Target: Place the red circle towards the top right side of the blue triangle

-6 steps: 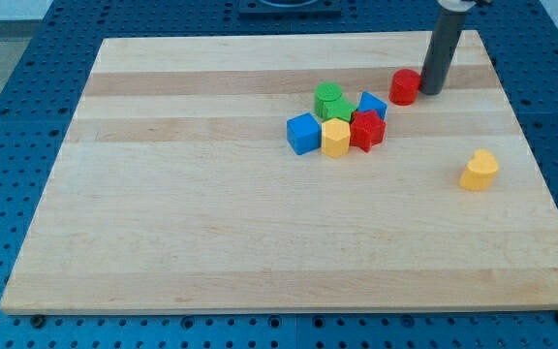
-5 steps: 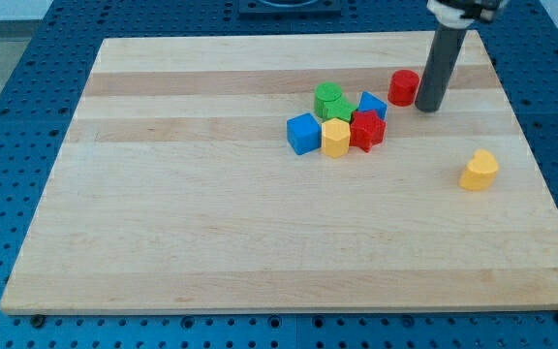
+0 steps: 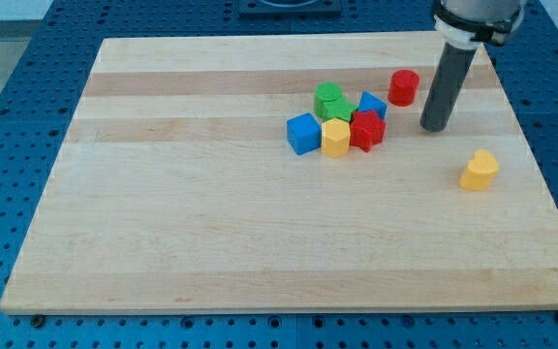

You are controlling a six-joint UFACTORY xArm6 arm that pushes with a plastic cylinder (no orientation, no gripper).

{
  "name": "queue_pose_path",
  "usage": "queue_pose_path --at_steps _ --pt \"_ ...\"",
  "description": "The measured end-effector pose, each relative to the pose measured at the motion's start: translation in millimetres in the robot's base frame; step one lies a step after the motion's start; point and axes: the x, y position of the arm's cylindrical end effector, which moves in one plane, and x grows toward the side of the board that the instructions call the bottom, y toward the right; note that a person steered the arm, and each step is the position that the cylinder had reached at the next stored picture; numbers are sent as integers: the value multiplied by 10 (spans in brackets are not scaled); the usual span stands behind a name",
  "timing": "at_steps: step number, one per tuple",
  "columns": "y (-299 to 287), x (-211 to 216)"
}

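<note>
Red circle sits up and right of the blue triangle; task looks close to done.

The small red circular block (image 3: 404, 86) rests on the pale wooden board (image 3: 211, 223), just beside and toward the view's top right of the blue triangular block (image 3: 372, 103), apart from it by a thin gap. My tip (image 3: 435, 127) stands clear to the view's lower right of the red circle, touching nothing. There is no claw on this rod, so nothing opens or clamps. Little seems left, perhaps only backing off.
</note>
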Motion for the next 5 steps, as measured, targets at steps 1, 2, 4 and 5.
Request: queue_pose_path --at_steps 1,2,4,5 --pt "-4 -201" --pt "-41 -510" --pt "-47 -906" --pt "-64 -906"
